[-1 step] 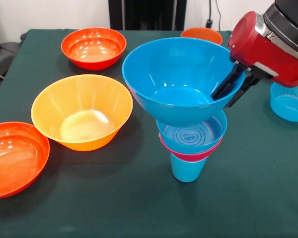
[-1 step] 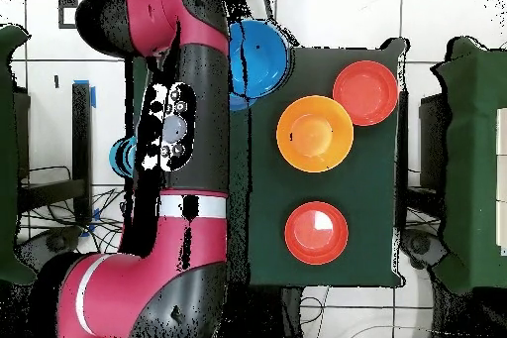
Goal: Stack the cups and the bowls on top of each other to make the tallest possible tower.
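My gripper [image 1: 232,89] is clamped on the right rim of the large glossy blue plastic bowl [image 1: 176,79], one finger inside, one outside. That bowl is held tilted above the tower: small blue bowl [image 1: 193,135], a sliver of magenta-pink bowl [image 1: 188,155], light blue tapered cup [image 1: 187,169] at the bottom. From overhead my arm [image 2: 183,156] hides most of the stack. Near left, a red-orange bowl [image 1: 12,157] is cut off; the small orange bowl [image 1: 202,34] and a translucent blue container [image 1: 289,101] are partly hidden.
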`<state>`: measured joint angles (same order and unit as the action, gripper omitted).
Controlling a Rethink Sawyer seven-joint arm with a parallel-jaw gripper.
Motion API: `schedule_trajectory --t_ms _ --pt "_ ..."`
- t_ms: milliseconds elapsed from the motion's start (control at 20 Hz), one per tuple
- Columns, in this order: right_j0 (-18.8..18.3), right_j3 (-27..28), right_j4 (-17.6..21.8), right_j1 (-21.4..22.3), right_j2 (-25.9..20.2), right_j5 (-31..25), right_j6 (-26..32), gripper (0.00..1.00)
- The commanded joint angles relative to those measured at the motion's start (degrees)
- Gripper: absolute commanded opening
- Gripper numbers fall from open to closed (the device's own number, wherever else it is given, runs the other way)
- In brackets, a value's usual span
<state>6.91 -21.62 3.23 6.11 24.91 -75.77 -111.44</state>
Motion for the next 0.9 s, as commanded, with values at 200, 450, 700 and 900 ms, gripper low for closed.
schedule_trajectory --t_ms 200,450,700,900 --pt "-0.06 -5.49 -1.94 0.13 -6.04 2.95 -3.14 0.0" --pt "0.07 -2.83 -2.99 -1.49 -5.59 1.77 -4.35 0.0" --pt "0.1 -3.11 -4.08 -1.77 -5.71 2.38 -5.03 0.0" --pt "0.35 -5.29 -4.16 -0.93 -5.57 3.96 -5.41 0.0"
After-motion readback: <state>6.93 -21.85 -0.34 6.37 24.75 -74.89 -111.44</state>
